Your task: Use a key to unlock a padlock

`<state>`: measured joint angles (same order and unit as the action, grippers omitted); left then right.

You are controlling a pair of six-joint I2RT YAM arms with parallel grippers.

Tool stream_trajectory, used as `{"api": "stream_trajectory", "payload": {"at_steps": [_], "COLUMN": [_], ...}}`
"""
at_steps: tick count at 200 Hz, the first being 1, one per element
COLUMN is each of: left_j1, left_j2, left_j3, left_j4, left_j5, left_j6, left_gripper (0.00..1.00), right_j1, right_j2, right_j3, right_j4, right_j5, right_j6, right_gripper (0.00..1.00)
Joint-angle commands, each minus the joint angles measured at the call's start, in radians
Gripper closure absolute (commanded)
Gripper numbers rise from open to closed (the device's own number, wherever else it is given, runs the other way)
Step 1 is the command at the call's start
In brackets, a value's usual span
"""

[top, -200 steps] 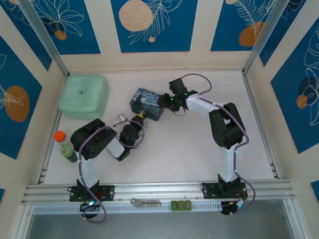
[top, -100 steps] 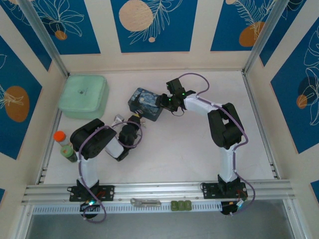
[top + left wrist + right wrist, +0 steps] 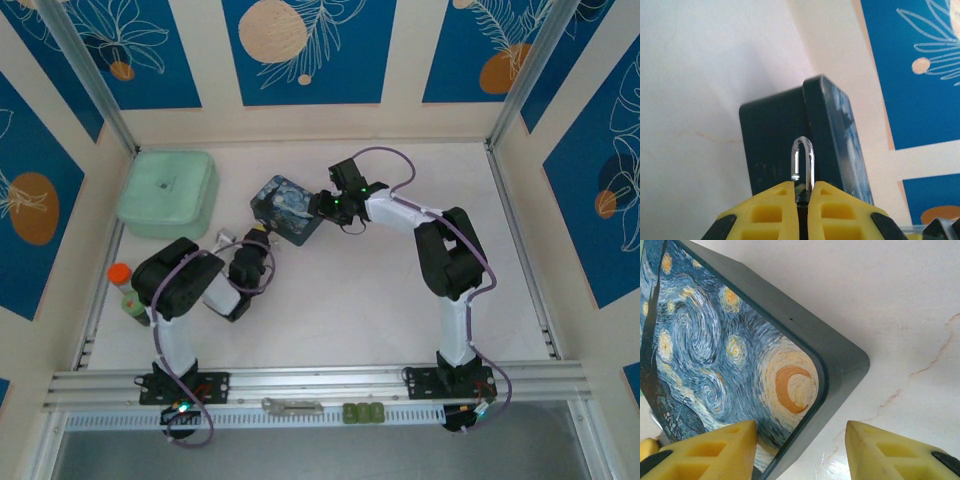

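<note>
My left gripper (image 3: 802, 200) is shut on the tiny dark padlock (image 3: 802, 193). Its silver shackle (image 3: 810, 156) sticks up from between the yellow fingers (image 3: 775, 210), and the shackle's left leg ends free just above them. From above, the left gripper (image 3: 256, 241) sits against the near-left side of the starry-night tin (image 3: 285, 208). My right gripper (image 3: 800, 452) is open, its fingers (image 3: 715, 450) straddling the tin's (image 3: 730, 350) rounded corner. It (image 3: 322, 204) meets the tin's right end in the top view. The key is out of view.
A pale green lidded container (image 3: 166, 193) stands at the back left. A bottle with an orange cap (image 3: 124, 288) and one with a green cap are by the left wall. A grey metal tool (image 3: 292, 406) and green blocks (image 3: 363, 412) lie on the front rail.
The tin has shifted and turned to the left. My right gripper followed it leftward, and my left gripper with the padlock also moved left.
</note>
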<state>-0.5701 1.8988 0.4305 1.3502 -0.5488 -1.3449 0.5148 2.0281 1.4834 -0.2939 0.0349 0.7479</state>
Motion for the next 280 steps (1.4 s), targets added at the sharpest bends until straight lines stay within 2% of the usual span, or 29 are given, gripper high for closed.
{"api": "stream_trajectory", "payload": {"at_steps": [1,21,35,58,82,120,139,143,155,162,201,219,244,280], "left_j1": [0.015,0.002,-0.012,0.003,0.031,0.056,0.053,0.051,0.044,0.039,-0.03,-0.051,-0.101,-0.195], "left_j2": [-0.018,0.008,-0.006,-0.062,-0.122,-0.19,-0.24,-0.252,-0.296,-0.325,-0.443,-0.402,-0.264,-0.084], "left_j3": [0.006,0.03,0.02,-0.03,-0.067,-0.12,-0.113,-0.113,-0.108,-0.098,0.023,0.082,0.153,0.264], "left_j4": [0.058,0.058,0.058,0.058,0.058,0.045,-0.06,-0.08,-0.153,-0.217,-0.565,-0.61,-0.534,-0.454], "left_j5": [0.054,0.145,0.147,0.136,0.233,0.419,0.522,0.537,0.579,0.604,0.713,0.791,0.882,0.88], "left_j6": [0.022,0.009,0.032,0.072,0.115,0.106,0.113,0.119,0.139,0.155,0.304,0.332,0.301,0.245], "left_gripper": [1.0,1.0,1.0,1.0,1.0,1.0,1.0,1.0,1.0,1.0,1.0,1.0,1.0,1.0], "right_j1": [-0.004,-0.002,-0.006,-0.01,-0.01,-0.02,-0.026,-0.027,-0.034,-0.039,-0.107,-0.151,-0.225,-0.3], "right_j2": [0.036,-0.003,-0.036,-0.07,-0.092,-0.179,-0.221,-0.228,-0.253,-0.268,-0.345,-0.382,-0.43,-0.489], "right_j3": [0.007,-0.015,-0.036,-0.056,-0.052,-0.106,-0.136,-0.143,-0.169,-0.189,-0.282,-0.314,-0.344,-0.391], "right_j4": [-0.067,-0.044,-0.032,-0.019,-0.044,-0.085,-0.123,-0.133,-0.157,-0.161,-0.175,-0.175,-0.164,-0.137], "right_j5": [0.034,0.042,0.043,0.022,0.003,-0.026,-0.045,-0.045,-0.037,-0.041,-0.052,-0.037,-0.039,-0.045], "right_j6": [-0.014,-0.022,-0.023,-0.021,-0.048,-0.141,-0.19,-0.198,-0.211,-0.218,-0.213,-0.206,-0.197,-0.169], "right_gripper": [0.49,0.37,0.32,0.31,0.3,0.28,0.23,0.18,0.11,0.0,0.01,0.01,0.01,0.01]}}
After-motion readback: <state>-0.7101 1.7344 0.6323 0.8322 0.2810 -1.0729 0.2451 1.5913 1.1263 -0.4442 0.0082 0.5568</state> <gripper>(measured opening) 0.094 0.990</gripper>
